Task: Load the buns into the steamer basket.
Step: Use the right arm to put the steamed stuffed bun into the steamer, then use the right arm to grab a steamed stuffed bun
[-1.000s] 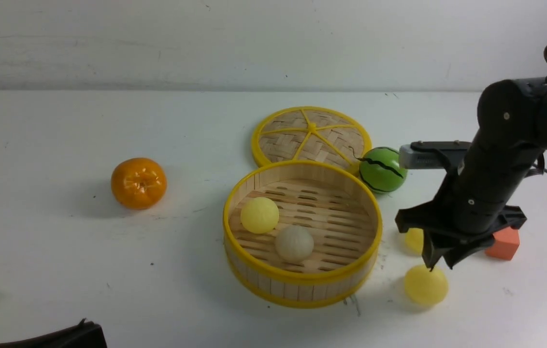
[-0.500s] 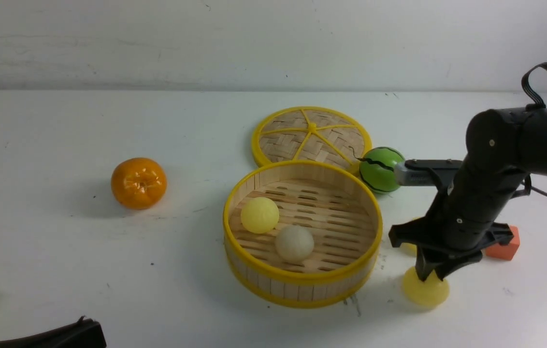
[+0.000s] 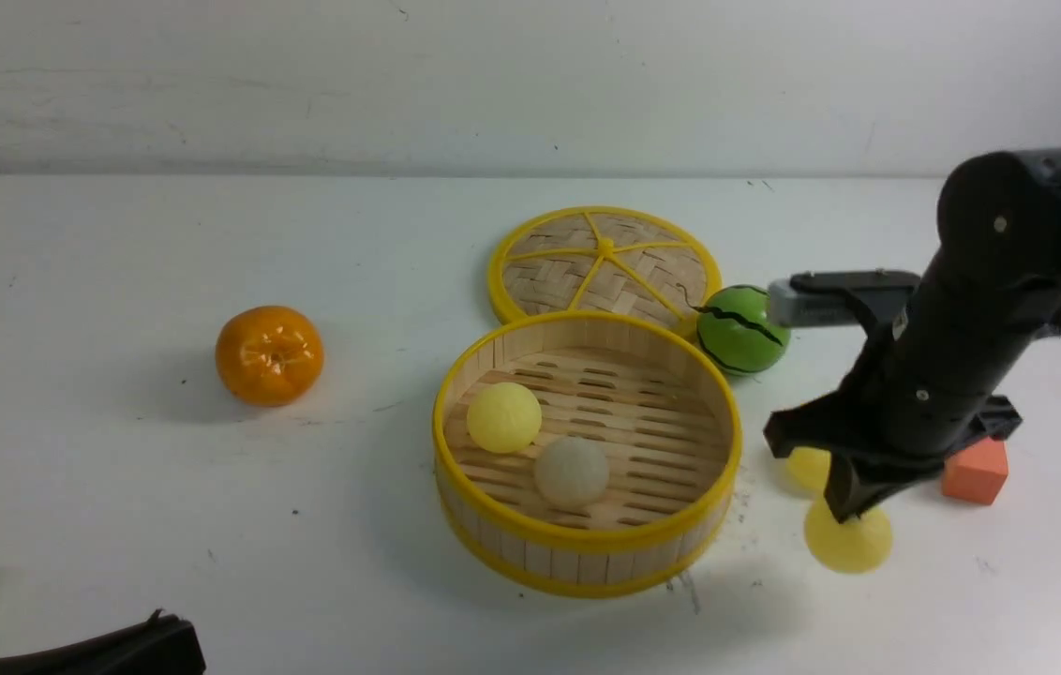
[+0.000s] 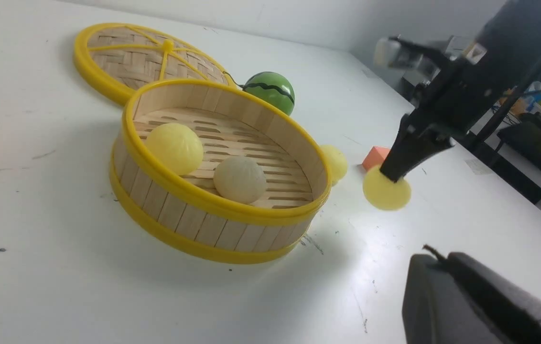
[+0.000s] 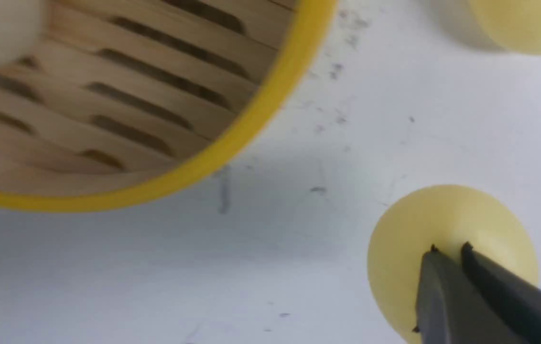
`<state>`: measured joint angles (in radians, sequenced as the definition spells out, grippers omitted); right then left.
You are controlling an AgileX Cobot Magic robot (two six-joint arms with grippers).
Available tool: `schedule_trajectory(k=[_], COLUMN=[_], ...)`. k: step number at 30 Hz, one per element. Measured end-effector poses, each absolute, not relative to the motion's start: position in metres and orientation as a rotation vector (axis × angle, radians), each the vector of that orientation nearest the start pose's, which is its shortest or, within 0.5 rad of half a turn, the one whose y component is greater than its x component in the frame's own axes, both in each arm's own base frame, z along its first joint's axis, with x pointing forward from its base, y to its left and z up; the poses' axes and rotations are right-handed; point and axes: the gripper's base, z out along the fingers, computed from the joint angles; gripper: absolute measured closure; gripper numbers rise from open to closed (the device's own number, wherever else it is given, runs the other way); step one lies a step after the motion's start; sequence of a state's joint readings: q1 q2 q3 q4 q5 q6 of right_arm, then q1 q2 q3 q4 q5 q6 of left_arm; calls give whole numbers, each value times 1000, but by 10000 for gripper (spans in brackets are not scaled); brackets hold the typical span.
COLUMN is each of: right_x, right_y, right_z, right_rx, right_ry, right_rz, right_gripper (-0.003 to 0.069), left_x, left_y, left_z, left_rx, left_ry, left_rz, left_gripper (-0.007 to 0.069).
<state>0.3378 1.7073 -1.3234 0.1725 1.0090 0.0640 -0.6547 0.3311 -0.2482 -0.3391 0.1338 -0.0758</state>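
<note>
White tabletop (image 3: pixel 118 516): yellow bun (image 3: pixel 854 555) between right fingers (image 3: pixel 843 495) (steamer basket (image 3: pixel 587 562) alongside)

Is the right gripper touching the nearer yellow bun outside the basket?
Touching. Right wrist view shows the right gripper with fingers pinching the top of the yellow bun.

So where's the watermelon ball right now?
Front view, robot's right: the watermelon ball sits on the table beside the woven lid, just behind the steamer basket.
</note>
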Motion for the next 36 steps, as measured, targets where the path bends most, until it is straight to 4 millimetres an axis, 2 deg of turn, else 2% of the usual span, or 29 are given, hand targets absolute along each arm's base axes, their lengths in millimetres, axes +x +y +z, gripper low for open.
schedule_trajectory(k=[1, 3, 4, 7, 9, 11, 13, 16, 18, 22, 26, 28, 30, 31, 32, 33, 36], right_x=[322, 322, 324, 334, 349, 366, 377, 385, 391, 393, 390, 387, 376, 372, 371, 362, 358], right_y=[138, 145, 157, 170, 179, 188, 193, 197, 199, 200, 199, 197, 190, 186, 184, 171, 138], right_z=[272, 281, 292, 291, 280, 260, 241, 226, 213, 213, 228, 238, 273, 283, 285, 301, 296], right_rx=[-318, -335, -359, -370, -367, -358, -355, -353, -349, -348, -351, -355, -380, -385, -388, -367, -249], right_ry=[2830, 2788, 2731, 2713, 2727, 2756, 2790, 2816, 2835, 2826, 2793, 2773, 2709, 2694, 2696, 2705, 2774], right_rz=[341, 367, 409, 441, 454, 456, 450, 443, 437, 438, 446, 448, 433, 415, 400, 337, 173], right_gripper=[662, 662, 662, 662, 662, 662, 659, 651, 619, 506, 238, 179, 101, 93, 91, 95, 134], left_x=[66, 66, 66, 66, 66, 66, 66, 66, 66, 66, 66, 66, 66, 66, 66, 66, 66], left_y=[-56, -56, -56, -56, -56, -56, -56, -56, -56, -56, -56, -56, -56, -56, -56, -56, -56], left_z=[263, 263, 263, 264, 264, 264, 264, 264, 264, 264, 264, 264, 264, 264, 264, 264, 264], left_rx=[247, 247, 246, 244, 243, 243, 243, 243, 242, 241, 241, 241, 241, 241, 241, 241, 241], left_ry=[1745, 1745, 1745, 1743, 1743, 1743, 1743, 1743, 1741, 1739, 1739, 1739, 1739, 1739, 1739, 1739, 1739], left_rz=[-827, -828, -829, -830, -831, -831, -831, -831, -831, -831, -831, -831, -831, -831, -831, -831, -831], left_gripper=[606, 605, 605, 603, 601, 597, 596, 596, 596, 592, 588, 587, 587, 587, 587, 587, 587])
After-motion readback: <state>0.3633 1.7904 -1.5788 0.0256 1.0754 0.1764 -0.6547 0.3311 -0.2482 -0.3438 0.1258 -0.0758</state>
